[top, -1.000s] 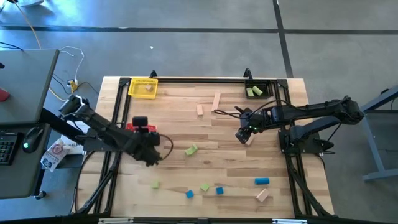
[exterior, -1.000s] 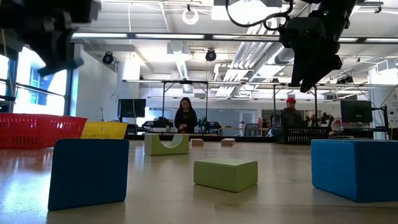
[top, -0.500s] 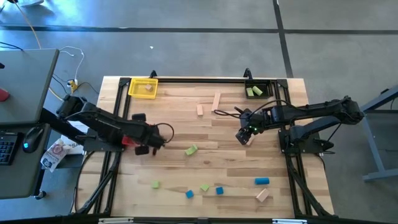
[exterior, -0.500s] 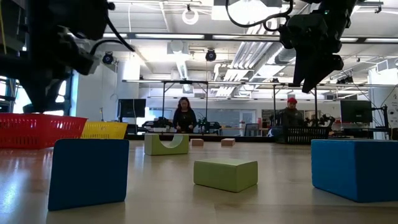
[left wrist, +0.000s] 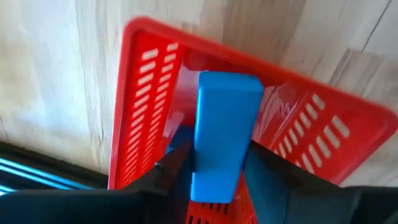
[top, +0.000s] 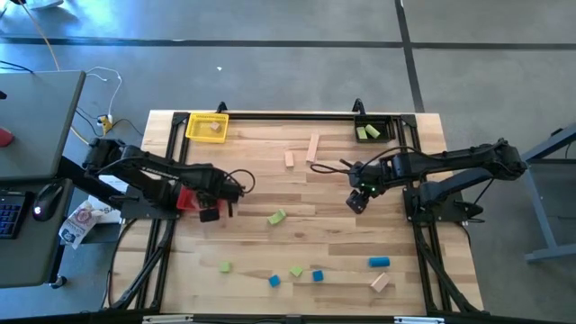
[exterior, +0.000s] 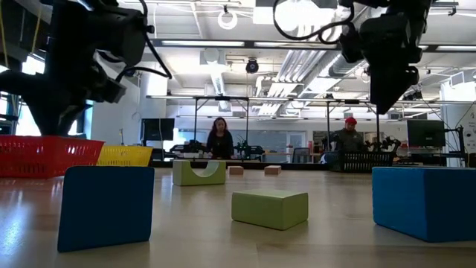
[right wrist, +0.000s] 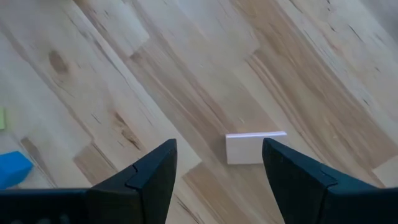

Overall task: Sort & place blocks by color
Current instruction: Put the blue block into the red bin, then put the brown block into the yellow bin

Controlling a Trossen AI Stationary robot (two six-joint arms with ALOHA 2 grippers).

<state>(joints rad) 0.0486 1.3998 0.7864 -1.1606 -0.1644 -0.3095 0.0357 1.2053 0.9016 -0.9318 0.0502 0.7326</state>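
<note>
My left gripper (top: 213, 207) is over the red bin (top: 187, 199) at the table's left and is opening to let go of a blue bar (left wrist: 224, 130). My right gripper (top: 358, 200) is open at the table's right middle, above a tan block (right wrist: 255, 148) that lies flat on the table between its fingers, untouched. Loose blocks lie on the table: tan ones (top: 313, 146) at the far middle, a green one (top: 276, 217) at the centre, and green, blue and tan ones along the near edge (top: 317, 275). Green blocks (top: 366, 132) lie in the black bin, a tan one (top: 214, 129) in the yellow bin. My left gripper's two fingers are opening around the blue bar by its two long sides (left wrist: 205, 168), at the end nearer the wrist. The fingers point down and lie along the bar, whose free end (left wrist: 229, 84) sticks out past them. The bar is lifted clear above the red bin's floor.
The yellow bin (top: 207, 126) stands at the far left corner, the black bin (top: 382, 131) at the far right corner. In the low view two blue blocks (exterior: 105, 205) and a green block (exterior: 270, 207) lie close to the camera. People stand in the room behind.
My left gripper has lowered the blue bar over the red bin. My right gripper has shifted a little toward the table's near-right, over the tan block, staying open.
</note>
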